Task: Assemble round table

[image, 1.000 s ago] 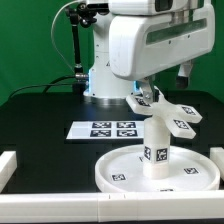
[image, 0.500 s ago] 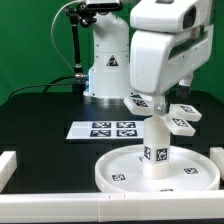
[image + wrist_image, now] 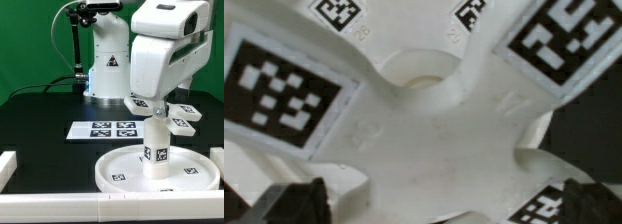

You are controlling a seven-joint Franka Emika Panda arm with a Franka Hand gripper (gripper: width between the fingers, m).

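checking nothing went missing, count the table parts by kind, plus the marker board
round disc: 1
cylinder leg: 1
cross-shaped base: 1
marker board: 1
total: 4

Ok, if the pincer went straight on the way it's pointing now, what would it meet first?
Most likely the white cross-shaped base, which fills the wrist view right ahead of the pincer. How far off it is, I can't tell.

Cross base (image 3: pixel 185 122) partly hidden by arm (image 3: pixel 160 60); fingertips (image 3: pixel 295 198) blurred, cropped.
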